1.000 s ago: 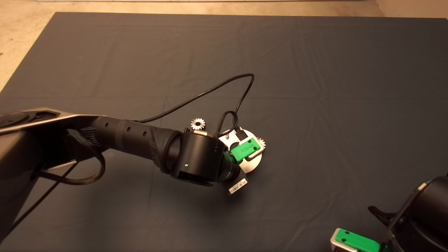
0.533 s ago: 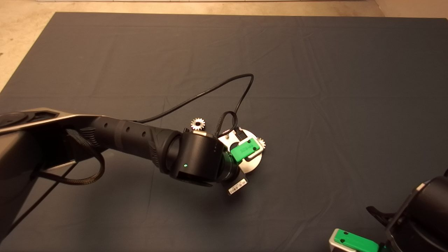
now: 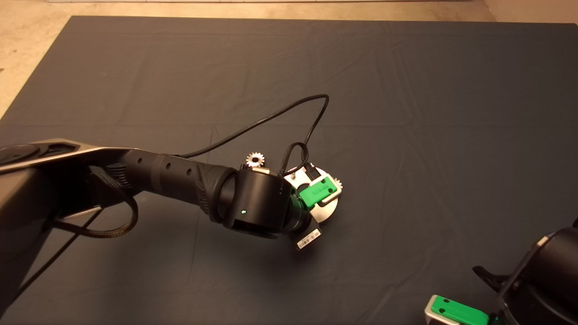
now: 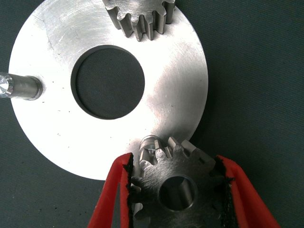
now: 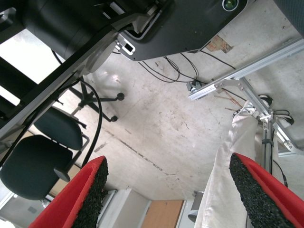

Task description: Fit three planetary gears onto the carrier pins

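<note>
The shiny carrier disc [image 4: 52, 133] [image 3: 328, 211] lies mid-mat under my left gripper [image 3: 318, 191]. One planetary gear [image 4: 140, 18] [image 3: 338, 183] sits on a pin at the disc's rim. A second carrier pin [image 4: 23, 87] stands bare. My left gripper [image 4: 175, 162] is shut on another gear [image 4: 176, 184], held slightly off-centre over the third pin [image 4: 149, 142], whose tip shows just beyond the teeth. A third gear [image 3: 255, 159] lies loose on the mat beside the left wrist. My right gripper [image 3: 456, 311] waits open at the lower right edge.
A black cable [image 3: 289, 113] loops over the mat behind the disc. A barcode tag [image 3: 309, 239] hangs below the left wrist. The right wrist view faces the floor, showing an office chair [image 5: 42, 161] and a metal frame [image 5: 247, 80].
The left wrist has barely moved over the disc, still holding its gear. The right arm has barely moved.
</note>
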